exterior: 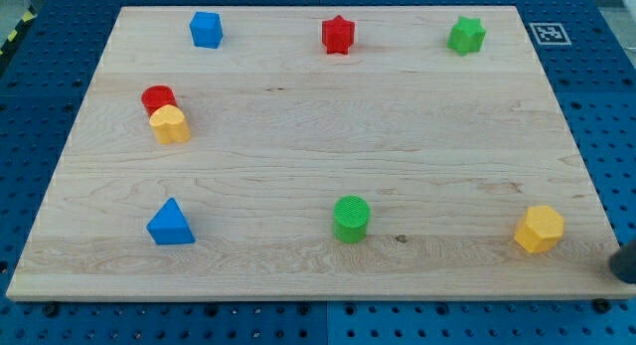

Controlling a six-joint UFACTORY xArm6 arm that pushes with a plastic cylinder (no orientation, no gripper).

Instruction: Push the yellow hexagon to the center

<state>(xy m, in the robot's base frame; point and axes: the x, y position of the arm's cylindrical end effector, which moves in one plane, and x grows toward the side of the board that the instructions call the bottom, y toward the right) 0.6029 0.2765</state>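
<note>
The yellow hexagon lies near the board's bottom right corner, far right of the board's middle. A dark rounded shape, which looks like my tip, shows at the view's right edge, over the wooden board's bottom right corner. It is to the right of the yellow hexagon and slightly lower, with a gap between them. The rest of the rod is cut off by the frame.
A green cylinder is at bottom centre and a blue triangle at bottom left. A second yellow block touches a red cylinder at the left. A blue block, red star and green block line the top.
</note>
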